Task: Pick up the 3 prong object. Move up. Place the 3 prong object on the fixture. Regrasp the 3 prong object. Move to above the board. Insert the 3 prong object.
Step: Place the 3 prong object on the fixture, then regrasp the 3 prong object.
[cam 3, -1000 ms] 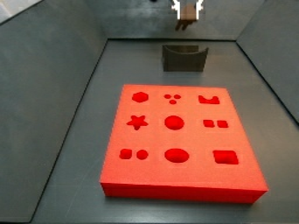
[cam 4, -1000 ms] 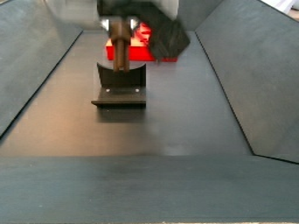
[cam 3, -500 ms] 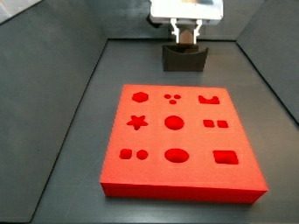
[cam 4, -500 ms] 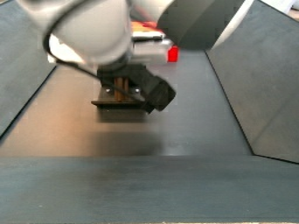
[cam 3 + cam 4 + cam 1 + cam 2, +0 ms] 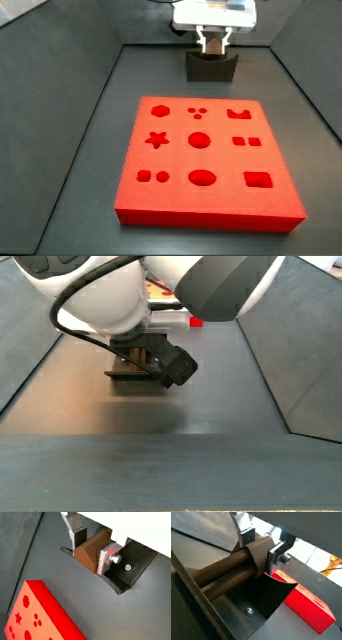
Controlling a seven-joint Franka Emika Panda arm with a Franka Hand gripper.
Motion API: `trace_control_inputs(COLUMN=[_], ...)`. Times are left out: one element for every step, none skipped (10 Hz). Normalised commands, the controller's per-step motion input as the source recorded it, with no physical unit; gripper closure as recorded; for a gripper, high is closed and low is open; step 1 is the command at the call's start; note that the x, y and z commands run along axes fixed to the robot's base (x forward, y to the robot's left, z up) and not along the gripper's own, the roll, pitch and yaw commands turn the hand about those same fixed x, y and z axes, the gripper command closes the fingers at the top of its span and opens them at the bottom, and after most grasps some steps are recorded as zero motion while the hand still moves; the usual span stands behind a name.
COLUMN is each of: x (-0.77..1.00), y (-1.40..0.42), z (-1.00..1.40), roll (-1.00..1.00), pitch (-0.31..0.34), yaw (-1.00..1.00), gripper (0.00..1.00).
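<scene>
Opposed side views, wrist close-ups, perhaps fixture (image 5: 210,66) shared

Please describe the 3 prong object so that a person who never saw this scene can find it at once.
Start at the red board; beyond its far edge stands the dark fixture. Directly above it the gripper clamps the 3 prong object between silver fingers. It is the only brown, wood-coloured piece here.

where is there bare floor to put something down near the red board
Bare floor runs on both long sides of the board, between it and the walls, and in the strip between board and fixture. The fixture end is crowded: the gripper holds the 3 prong object there.
</scene>
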Motion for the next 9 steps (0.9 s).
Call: trace_control_inputs(x=[0.09,0.00,0.00,-0.01,-0.02,-0.03,-0.04,-0.04,-0.04], y=[0.18,0.00,0.00,0.00,0.01,0.01,0.01,0.01,0.01], z=[-0.47,0.00,1.00,1.00,1.00,1.00,1.00,0.87,0.68], roll=[-0.10,0.00,0.05,0.06,0.06,0.05,0.05,0.04,0.04], pitch=[-0.072,0.000,0.029,0.033,0.032,0.026,0.025,0.027,0.023], yaw=[-0.09,0.00,-0.05,-0.04,-0.03,-0.03,-0.02,-0.02,-0.02], gripper=[1.00,0.00,0.00,0.00,0.00,0.00,0.00,0.00,0.00])
